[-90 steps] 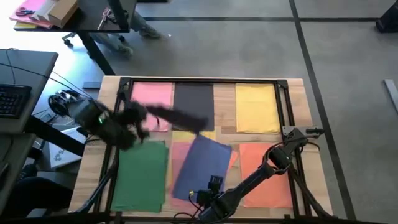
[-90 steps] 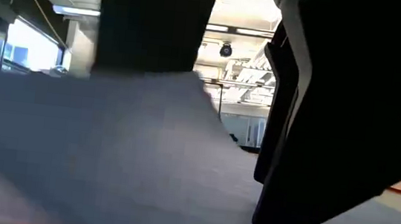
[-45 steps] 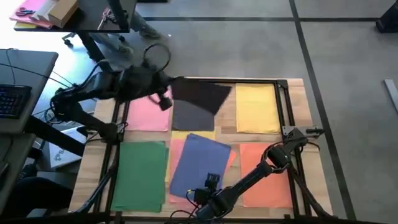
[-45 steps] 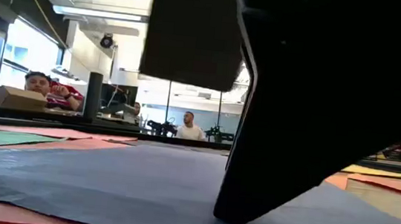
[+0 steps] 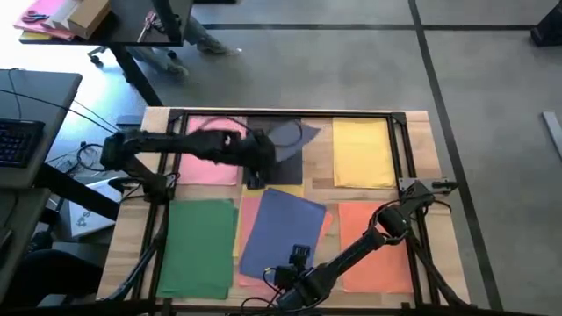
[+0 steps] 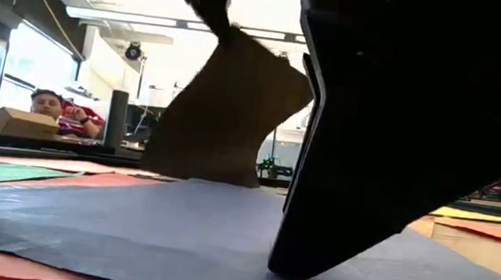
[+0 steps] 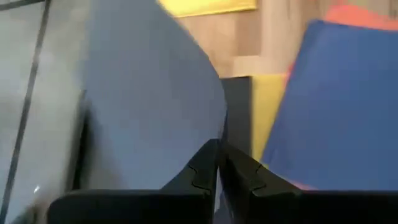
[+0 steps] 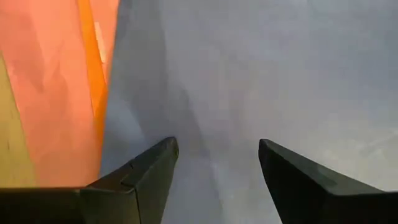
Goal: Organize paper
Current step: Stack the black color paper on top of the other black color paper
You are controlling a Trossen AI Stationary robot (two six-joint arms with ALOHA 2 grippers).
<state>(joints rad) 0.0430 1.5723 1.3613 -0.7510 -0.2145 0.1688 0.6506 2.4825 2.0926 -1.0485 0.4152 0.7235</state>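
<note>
The grey sheet (image 5: pixel 283 145), which half a second ago hung higher and farther from the blue sheet (image 5: pixel 283 233), now droops just beside it, pinched in the left gripper (image 5: pixel 255 172), so stacking looks underway; the right gripper (image 8: pixel 214 163) waits wide over blue.

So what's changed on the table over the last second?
The left gripper, fingers shut on the dark grey sheet, swung from mid-table to the far edge, then back toward centre, curling the sheet up. The right gripper stays open over the blue sheet; other sheets unmoved.
</note>
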